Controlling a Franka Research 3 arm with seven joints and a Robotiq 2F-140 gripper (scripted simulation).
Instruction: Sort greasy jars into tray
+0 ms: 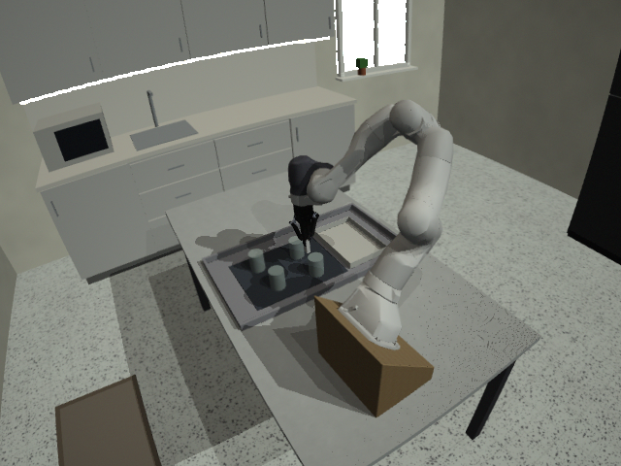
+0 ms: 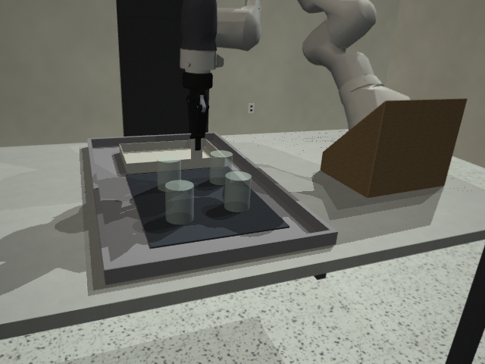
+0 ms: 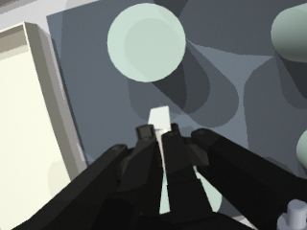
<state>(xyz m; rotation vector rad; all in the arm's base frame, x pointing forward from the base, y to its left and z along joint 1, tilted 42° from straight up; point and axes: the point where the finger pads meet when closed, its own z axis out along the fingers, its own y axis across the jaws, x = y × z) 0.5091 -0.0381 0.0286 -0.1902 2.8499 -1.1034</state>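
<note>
Seen from above, nearest the worktop's left edge, a dark mat [image 1: 301, 290] [image 2: 160, 235] [image 3: 86, 72] bears all four upright jars; the leftmost jar [image 1: 256, 261] [image 2: 179, 202] [image 3: 302, 149] stands towards the far left corner; the second jar [image 1: 276, 278] [image 2: 237, 192] [image 3: 293, 34] lies nearer the left edge's middle; then the third jar [image 1: 296, 248] [image 2: 168, 174] [image 3: 208, 194], on the far-edge side; the gripper [image 1: 307, 247] [image 2: 196, 154] [image 3: 162, 122], fingers pressed together on nothing, points down between it and the fourth jar [image 1: 315, 264] [image 2: 221, 167] [image 3: 146, 43]; rightmost, the cream tray [image 1: 351, 263] [image 2: 156, 167] [image 3: 48, 105] holds no jar.
</note>
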